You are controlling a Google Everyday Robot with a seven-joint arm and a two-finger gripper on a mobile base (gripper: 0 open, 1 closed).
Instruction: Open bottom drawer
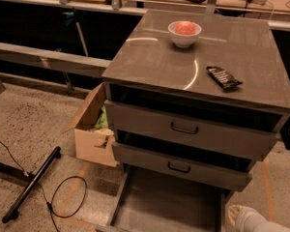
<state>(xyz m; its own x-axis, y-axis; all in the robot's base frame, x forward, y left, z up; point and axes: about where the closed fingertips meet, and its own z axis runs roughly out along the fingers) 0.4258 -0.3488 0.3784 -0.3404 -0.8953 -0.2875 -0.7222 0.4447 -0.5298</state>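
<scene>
Grey sheet steel fills the lower middle of the view: the bottom drawer (166, 202) stands pulled well out from the cabinet (150, 62) toward the camera, its plain floor bare. Its front and handle lie below the frame edge and cannot be seen.

The gripper (246, 220) is the pale shape at the lower right corner, partly cut off by the frame. Whether it is open or closed cannot be told, and nothing shows in its hold.

From the gripper, the bottom drawer lies just to the left, its right side wall close beside it; I cannot tell whether they touch. The drawer's long axis runs left to right, across the gripper's line, while its travel runs out toward the camera. With so much of the floor exposed, the opening looks largely done; any further pull would need the handle, which is out of sight and nearer the camera.

Up and left of the gripper sit the middle drawer (179, 166) and top drawer (188, 129), each with a dark gap above its front. Farther up, on the cabinet top, are a bowl (184, 34) and a dark wrapped bar (223, 77). Far left, a cardboard box (92, 134) rests against the cabinet.

No writing can be read; the bar's pale marks are not legible.
</scene>
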